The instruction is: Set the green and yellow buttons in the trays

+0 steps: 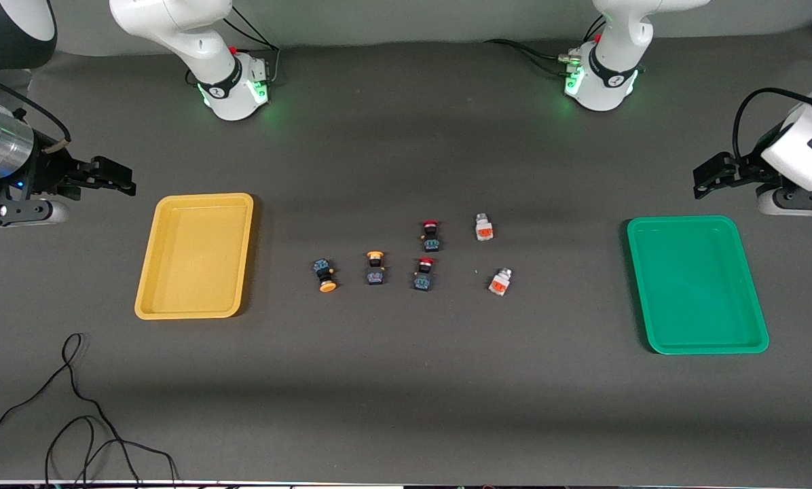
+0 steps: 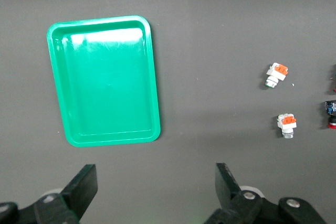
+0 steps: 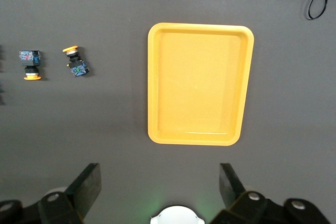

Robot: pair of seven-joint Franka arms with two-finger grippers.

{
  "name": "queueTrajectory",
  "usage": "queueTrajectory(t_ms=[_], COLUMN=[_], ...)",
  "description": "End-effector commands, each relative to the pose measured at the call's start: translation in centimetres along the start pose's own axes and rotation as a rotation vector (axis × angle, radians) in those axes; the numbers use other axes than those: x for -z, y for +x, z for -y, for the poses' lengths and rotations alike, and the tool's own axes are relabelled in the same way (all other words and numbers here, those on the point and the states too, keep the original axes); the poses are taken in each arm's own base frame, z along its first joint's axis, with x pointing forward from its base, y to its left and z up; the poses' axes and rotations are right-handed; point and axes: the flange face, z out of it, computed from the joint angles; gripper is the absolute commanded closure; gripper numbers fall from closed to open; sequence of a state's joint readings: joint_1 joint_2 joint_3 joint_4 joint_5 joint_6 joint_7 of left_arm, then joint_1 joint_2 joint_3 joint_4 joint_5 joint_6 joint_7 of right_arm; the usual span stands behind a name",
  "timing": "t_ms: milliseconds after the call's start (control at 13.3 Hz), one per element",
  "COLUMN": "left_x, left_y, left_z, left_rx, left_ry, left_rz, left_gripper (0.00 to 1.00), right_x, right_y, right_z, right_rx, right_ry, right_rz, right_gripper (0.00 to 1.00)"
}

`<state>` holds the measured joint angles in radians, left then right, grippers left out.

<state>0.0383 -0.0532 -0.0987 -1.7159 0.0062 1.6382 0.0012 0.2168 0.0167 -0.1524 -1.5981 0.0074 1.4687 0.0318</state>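
Two black-bodied buttons with orange-yellow caps [image 1: 325, 275] [image 1: 375, 267] and two white-grey ones with orange faces [image 1: 484, 227] [image 1: 500, 281] lie mid-table. The yellow tray [image 1: 206, 198] sits toward the right arm's end and the green tray [image 1: 694, 221] toward the left arm's end; both hold nothing. My right gripper [image 1: 117, 178] is open and empty over bare table by the yellow tray [image 3: 199, 27], with the capped buttons [image 3: 30, 64] [image 3: 75, 61] in its view. My left gripper [image 1: 708, 175] is open and empty over bare table by the green tray [image 2: 105, 22], with the white-grey buttons [image 2: 276, 74] [image 2: 286, 124] in its view.
Two black-bodied buttons with red caps [image 1: 431, 234] [image 1: 423, 273] lie between the two kinds of task buttons. A loose black cable [image 1: 73, 407] trails on the table near the front camera at the right arm's end. The arm bases [image 1: 233, 85] [image 1: 599, 81] stand along the table's back edge.
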Motion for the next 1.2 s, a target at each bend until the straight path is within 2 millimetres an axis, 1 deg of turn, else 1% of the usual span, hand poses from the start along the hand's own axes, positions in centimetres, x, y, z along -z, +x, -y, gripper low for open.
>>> queueTrajectory(t_ms=[0, 150, 300, 375, 524, 749, 899, 974, 1049, 1124], left_x=[0.9, -0.3, -1.8, -2.4, -2.7, -2.9, -3.7, -4.4, -4.7, -5.5], left_y=[-0.9, -1.2, -1.4, -1.7, -2.9, -6.5, -8.7, -9.6, -10.8, -11.7], left_z=[-1.3, -3.4, -6.4, -8.5, -14.9, -25.4, -30.5, -32.3, -34.1, -35.6], left_rx=[-0.005, -0.032, -0.038, -0.025, 0.024, 0.091, 0.12, 0.138, 0.124, 0.097], left_ry=[-0.009, -0.04, -0.1, -0.104, -0.093, -0.074, -0.072, -0.067, -0.055, -0.016], left_rz=[0.005, 0.024, 0.04, 0.047, 0.047, 0.024, 0.021, 0.029, 0.025, 0.013], left_gripper=[0.0, 0.0, 0.0, 0.0, 0.0, 0.0, 0.0, 0.0, 0.0, 0.0], right_x=[0.1, -0.1, 0.0, 0.0, 0.0, 0.0, 0.0, 0.0, 0.0, 0.0], right_y=[0.3, 0.3, 0.3, 0.3, 0.3, 0.3, 0.3, 0.3, 0.3, 0.3], right_z=[0.1, 0.2, 0.1, 0.1, 0.1, -0.1, -0.1, -0.1, -0.2, -0.3], right_rx=[-0.02, -0.02, -0.021, -0.021, -0.021, -0.024, -0.021, -0.024, -0.026, -0.029], right_ry=[-0.007, -0.008, -0.008, -0.008, -0.008, -0.007, -0.007, -0.007, -0.007, -0.007], right_rz=[-0.004, 0.001, -0.001, -0.001, -0.001, -0.001, 0.001, 0.001, 0.001, 0.001], right_gripper=[0.0, 0.0, 0.0, 0.0, 0.0, 0.0, 0.0, 0.0, 0.0, 0.0])
